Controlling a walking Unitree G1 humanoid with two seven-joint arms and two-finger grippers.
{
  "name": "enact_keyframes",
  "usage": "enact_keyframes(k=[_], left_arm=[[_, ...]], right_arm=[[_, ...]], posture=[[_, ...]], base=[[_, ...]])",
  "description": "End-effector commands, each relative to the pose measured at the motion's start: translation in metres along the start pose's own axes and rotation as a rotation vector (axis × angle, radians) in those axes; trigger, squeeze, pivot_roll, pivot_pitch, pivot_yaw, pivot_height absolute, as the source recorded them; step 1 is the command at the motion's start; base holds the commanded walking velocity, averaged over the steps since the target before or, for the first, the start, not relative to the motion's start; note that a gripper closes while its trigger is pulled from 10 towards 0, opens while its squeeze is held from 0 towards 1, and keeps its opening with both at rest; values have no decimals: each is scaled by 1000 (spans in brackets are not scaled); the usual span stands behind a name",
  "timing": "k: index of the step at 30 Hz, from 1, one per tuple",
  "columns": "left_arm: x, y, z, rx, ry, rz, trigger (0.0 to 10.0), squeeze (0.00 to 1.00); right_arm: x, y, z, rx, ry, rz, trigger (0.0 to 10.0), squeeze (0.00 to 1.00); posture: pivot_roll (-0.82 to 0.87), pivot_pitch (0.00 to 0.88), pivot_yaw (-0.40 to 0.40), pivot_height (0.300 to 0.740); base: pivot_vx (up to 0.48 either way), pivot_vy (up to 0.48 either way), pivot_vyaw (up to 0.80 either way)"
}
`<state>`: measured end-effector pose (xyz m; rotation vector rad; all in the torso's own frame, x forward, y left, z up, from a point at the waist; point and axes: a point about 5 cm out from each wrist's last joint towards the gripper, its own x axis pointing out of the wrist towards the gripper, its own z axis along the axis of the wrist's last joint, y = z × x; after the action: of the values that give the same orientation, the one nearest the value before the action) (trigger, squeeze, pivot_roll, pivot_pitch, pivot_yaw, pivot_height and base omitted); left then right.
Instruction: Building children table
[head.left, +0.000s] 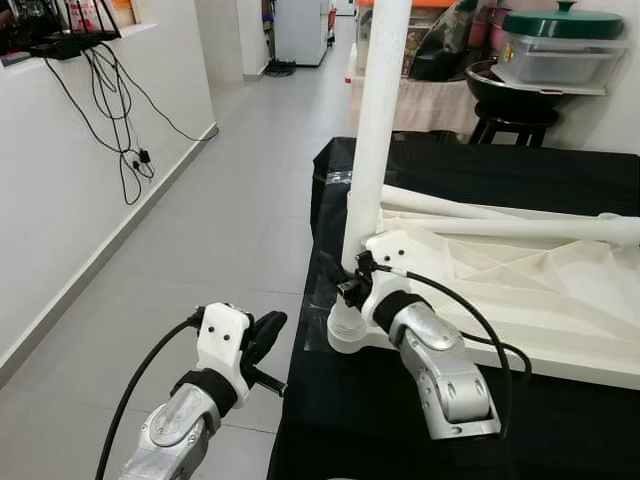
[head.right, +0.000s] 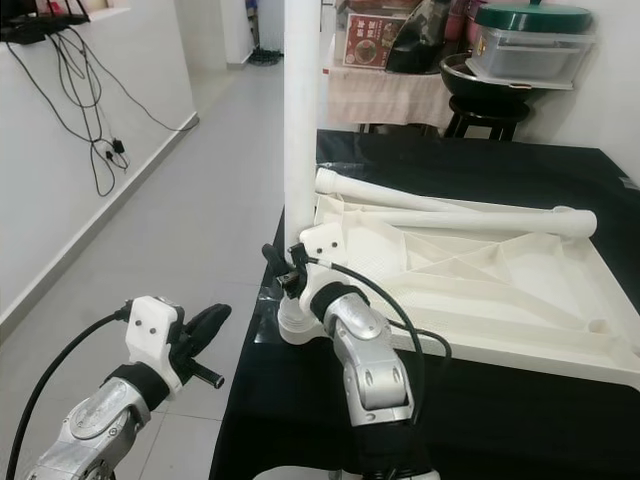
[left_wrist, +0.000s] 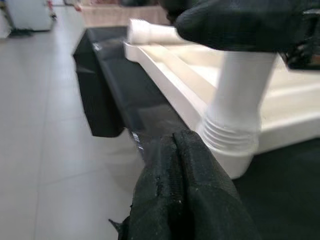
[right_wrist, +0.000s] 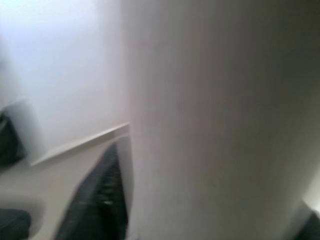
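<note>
**Leg going into corner socket of upturned tabletop**

White tabletop (head.left: 520, 290) lies upside down on the black-covered table (head.left: 470, 170). One white leg (head.left: 378, 120) stands upright in the near corner socket (head.left: 347, 330), threads showing at its base. Right end effector (head.left: 352, 278) clamps the leg low, just above the socket. Left end effector (head.left: 262, 335) hovers off the table edge, fingers together, holding nothing. Two loose legs (head.right: 450, 215) lie across the tabletop. Step looks like screwing the leg home; next probably twist until seated, then fetch another leg.
</note>
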<state>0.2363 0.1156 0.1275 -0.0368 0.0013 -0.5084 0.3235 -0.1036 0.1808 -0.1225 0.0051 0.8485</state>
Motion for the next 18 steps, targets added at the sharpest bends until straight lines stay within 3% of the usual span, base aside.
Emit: enact_keyframes(k=[1, 2, 7, 14, 15, 16, 18], left_arm=[[-1, 1, -8, 1, 47, 8, 10000, 0], [1, 1, -8, -2, 55, 1, 10000, 0], [10, -1, -2, -4, 53, -34, 10000, 0], [12, -7, -5, -6, 77, -86, 10000, 0], [12, -6, -5, -7, 76, -80, 10000, 0], [12, -6, -5, -13, 73, -75, 10000, 0], [13, -5, -4, -16, 71, -76, 10000, 0]], right_arm=[[5, 9, 9, -38, -47, 246, 10000, 125], [5, 4, 14, -65, -36, 332, 10000, 0], [15, -9, 21, -78, -16, 406, 10000, 0], [21, -11, 23, -22, -12, 500, 10000, 0], [22, -12, 22, -3, -19, 501, 8157, 0], [21, -13, 20, 14, -24, 501, 0, 0], [19, -16, 17, 27, -30, 527, 0, 0]], posture=[[1, 55, -6, 740], [-1, 58, -4, 740], [1, 58, 1, 740], [13, 63, -2, 740], [13, 62, 2, 740], [14, 62, 4, 740], [14, 62, 12, 740]], base=[[0, 0, 0], [0, 0, 0], [0, 0, 0], [0, 0, 0], [0, 0, 0], [0, 0, 0], [0, 0, 0]])
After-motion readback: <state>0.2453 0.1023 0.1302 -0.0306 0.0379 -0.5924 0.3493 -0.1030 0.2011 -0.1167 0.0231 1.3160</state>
